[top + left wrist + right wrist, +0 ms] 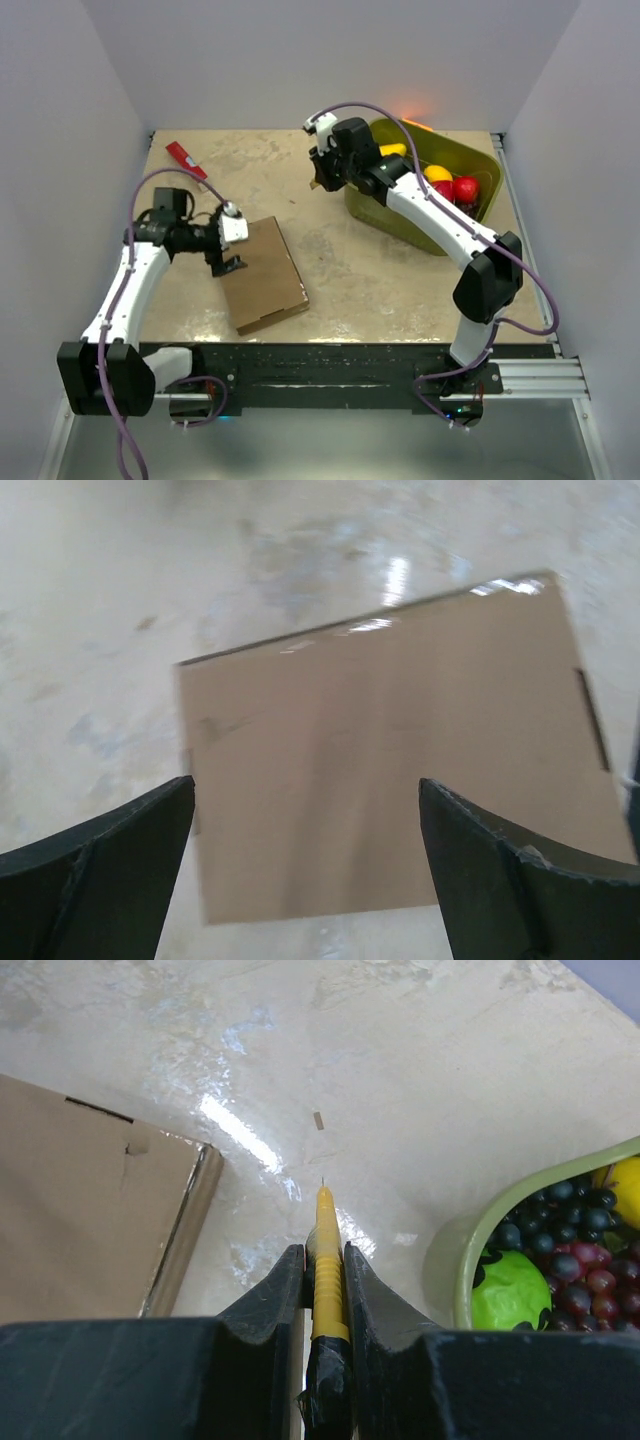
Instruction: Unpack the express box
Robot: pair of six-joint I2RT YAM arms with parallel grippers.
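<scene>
Top external view puts the shut express box (263, 275) on the bench (350, 260), long axis 11-to-5, just at 3 o'clock of the wide-spread left fingers (100, 880), nearer than the right fingers (270, 1300), which pinch a slim yellow tool (327, 1260).

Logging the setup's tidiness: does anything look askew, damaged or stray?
The flat brown cardboard box lies closed but skewed to the beige tabletop's edges. A tiny tan scrap lies loose near its corner. Nothing looks spilled.
</scene>
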